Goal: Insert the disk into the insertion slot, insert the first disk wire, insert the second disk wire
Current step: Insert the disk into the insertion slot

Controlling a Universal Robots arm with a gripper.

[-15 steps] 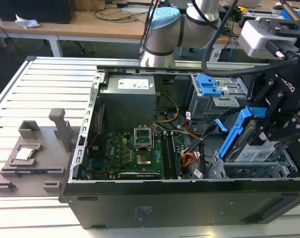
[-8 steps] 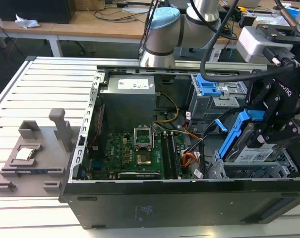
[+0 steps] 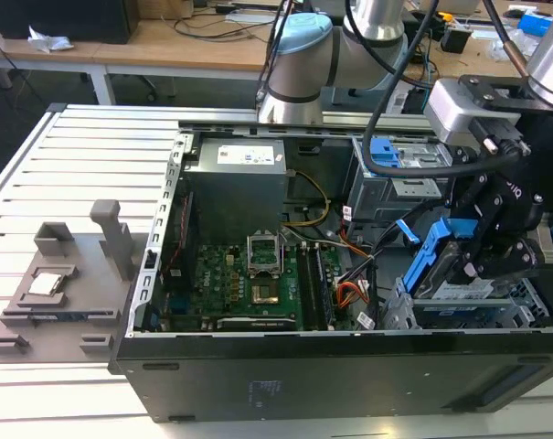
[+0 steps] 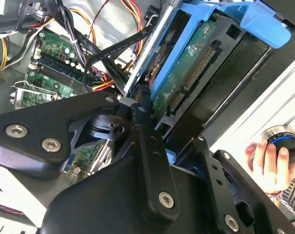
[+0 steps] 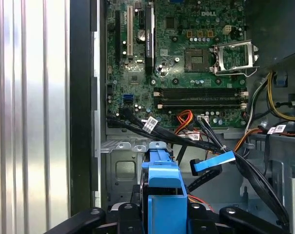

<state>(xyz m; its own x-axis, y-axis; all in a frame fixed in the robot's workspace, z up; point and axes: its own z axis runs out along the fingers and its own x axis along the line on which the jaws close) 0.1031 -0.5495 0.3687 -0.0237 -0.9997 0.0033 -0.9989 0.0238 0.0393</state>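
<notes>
My black gripper (image 3: 470,263) is shut on the disk (image 3: 445,261), a drive in a bright blue carrier, at the exterior view's right end of the open computer case. The disk hangs tilted just above the insertion slot (image 3: 459,311), a silver-grey metal cage in the case's near corner. In the second wrist view the disk (image 4: 186,73) shows its green circuit side and connector edge, with a black finger (image 4: 146,131) against its rim. In the first wrist view the blue carrier (image 5: 162,192) sits between the gripper (image 5: 162,217) arms, over the cage wall (image 5: 120,168). Black disk wires with a blue-tabbed plug (image 5: 213,162) lie beside it.
The motherboard (image 3: 249,274) covers part of the case floor, with orange and red cable bundles (image 5: 184,118) near the cage. A second grey cage with a blue latch (image 3: 386,151) sits at the back. A grey fixture (image 3: 66,283) lies on the slatted table. A person's hand (image 4: 269,163) holds a knob outside the case.
</notes>
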